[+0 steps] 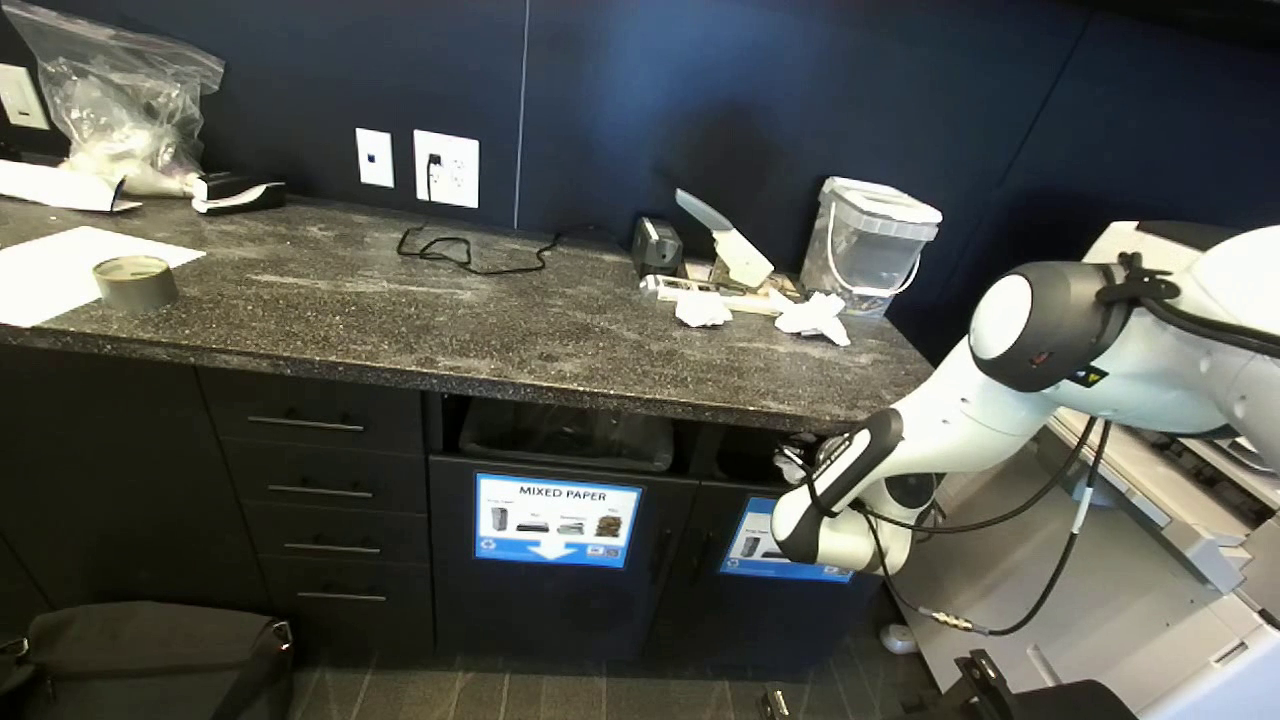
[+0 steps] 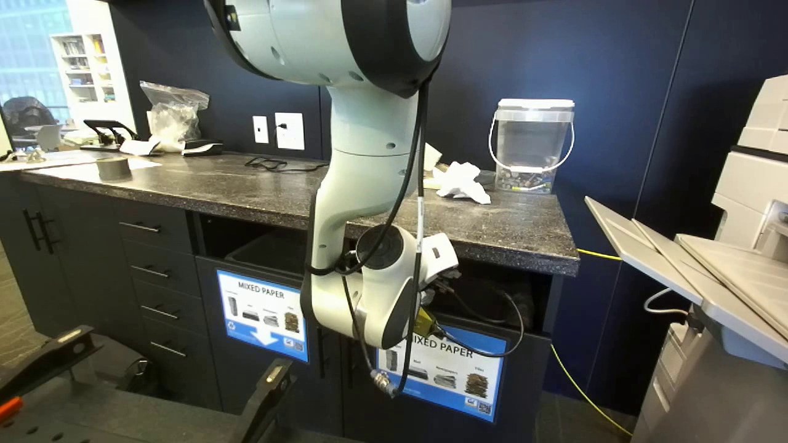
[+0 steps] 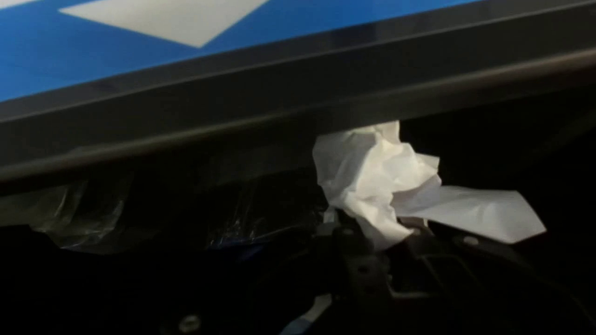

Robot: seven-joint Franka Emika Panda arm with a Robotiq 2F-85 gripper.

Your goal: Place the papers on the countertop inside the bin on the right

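Countertop point(image 1: 450, 330) with two papers point(image 1: 814, 318) | gripper point(image 3: 384, 232) pinching crumpled wad point(image 3: 368, 177), clear only in wrist view

Way into right bin point(image 2: 443, 387): low slot point(image 2: 492, 283), counter point(image 1: 480, 340) edge above, door lip point(image 3: 233, 93) below. Arm point(image 2: 375, 154) blocks its left part in an exterior view; cable loop point(image 2: 522, 326) hangs across the front; narrow gap right of that. Wrist view: wad point(image 3: 372, 172) pinched in jaws looks tight to the lip, contact unclear. Loose wads point(image 1: 815, 318) approachable over the counter from the front; bucket point(image 1: 865, 255) and wall point(image 1: 640, 110) close behind.
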